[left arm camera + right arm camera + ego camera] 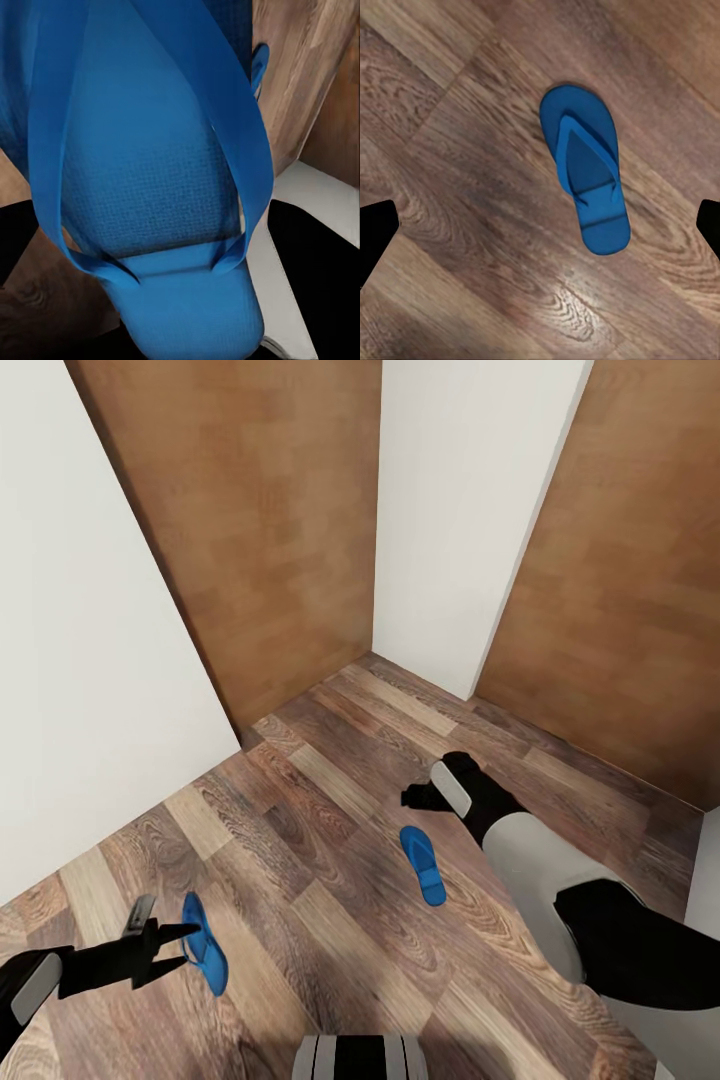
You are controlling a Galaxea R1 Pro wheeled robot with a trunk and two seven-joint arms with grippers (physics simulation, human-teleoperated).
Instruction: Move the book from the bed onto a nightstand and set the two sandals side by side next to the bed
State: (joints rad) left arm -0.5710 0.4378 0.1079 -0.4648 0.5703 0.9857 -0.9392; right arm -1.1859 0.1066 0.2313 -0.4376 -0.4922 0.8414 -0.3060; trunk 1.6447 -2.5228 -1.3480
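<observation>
The left gripper (pixel 185 948), seen from the head camera, pinches one blue sandal (pixel 205 957) across its width, holding it just above the wood-plank floor (pixel 300 810) at the lower left; the left arm reaches in low from that corner, forearm nearly level; the right gripper (pixel 425 794) hovers over the second sandal (pixel 423 865), which lies flat on the floor near the middle; the right arm extends forward and bends down at the wrist; white walls and brown wooden doors (pixel 250 510) stand behind; neither bed nor book is shown here.

From the left wrist camera, the held sandal (pixel 150 172) sits very close, its thong straps (pixel 240 135) spreading over a textured sole; it is judged light, flexible and somewhat rubbery, so a grip across the sole's width should hold without slipping.

From the right wrist camera, the lying sandal (pixel 583 176) rests strap-up on the planks; the dark fingertips (pixel 375 236) at either side stand spread wide, holding nothing; the sole's thin rim or the straps look like the best places to take hold.
</observation>
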